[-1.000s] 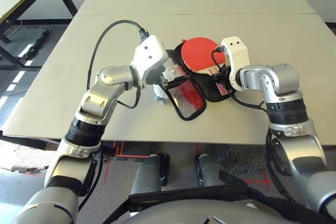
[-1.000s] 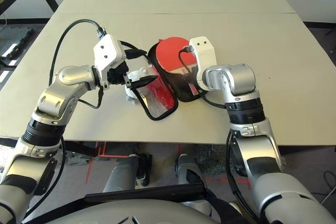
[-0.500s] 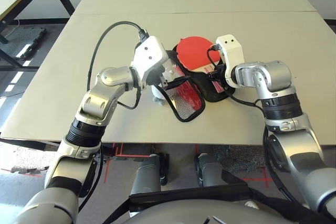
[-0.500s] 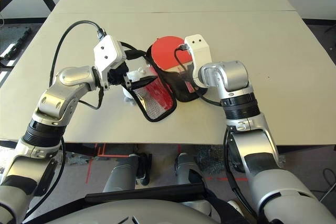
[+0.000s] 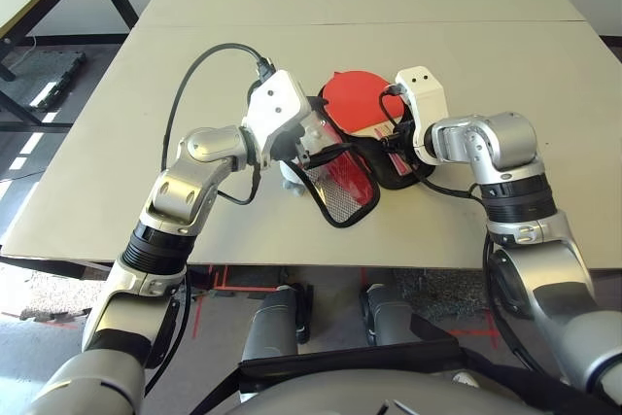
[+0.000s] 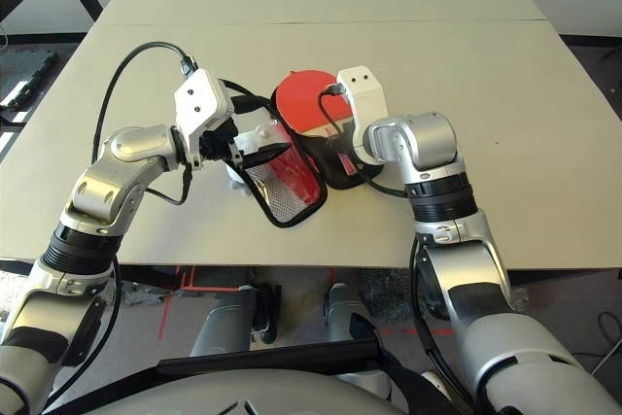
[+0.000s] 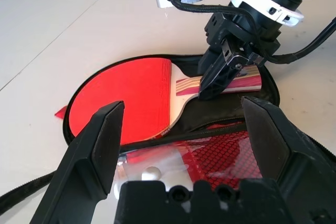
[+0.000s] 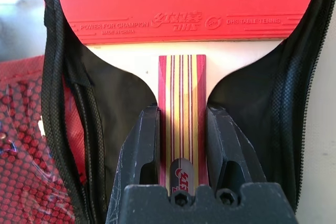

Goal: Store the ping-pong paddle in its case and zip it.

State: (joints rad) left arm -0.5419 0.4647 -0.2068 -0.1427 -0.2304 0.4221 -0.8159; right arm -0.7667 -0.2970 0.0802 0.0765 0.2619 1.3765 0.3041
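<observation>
Red rubber faces up on the ping-pong paddle [image 5: 358, 100], which lies on the black lining of the opened case [image 5: 384, 157] near the middle of the beige table [image 5: 505, 55]. Its round blade rests at the far, wide end of the case, and the striped wooden handle [image 8: 182, 114] runs back along the lining toward the robot. In the left wrist view the blade sits inside the black zip rim, with a small red corner of the case poking out beyond the rim on the table.

Pinched on that handle is the right claw [image 8: 182, 145]: its two black fingers [image 8: 143, 145] press against the handle's two long edges, with the handle's end and its small logo between them. The claw points steeply down and toward the robot's left.

Lifted clear of the paddle, the case's upper flap [image 5: 342, 180] stands tilted beside the lining on the robot's left, showing red mesh with black trim. The left claw [image 7: 191, 135] is at the flap's near edge, its fingers [image 7: 97, 145] spread wide apart, and no finger is pressed on the fabric as far as the wrist view shows. A crumpled clear plastic piece [image 7: 149, 167] lies just beside the flap, under the left claw.
</observation>
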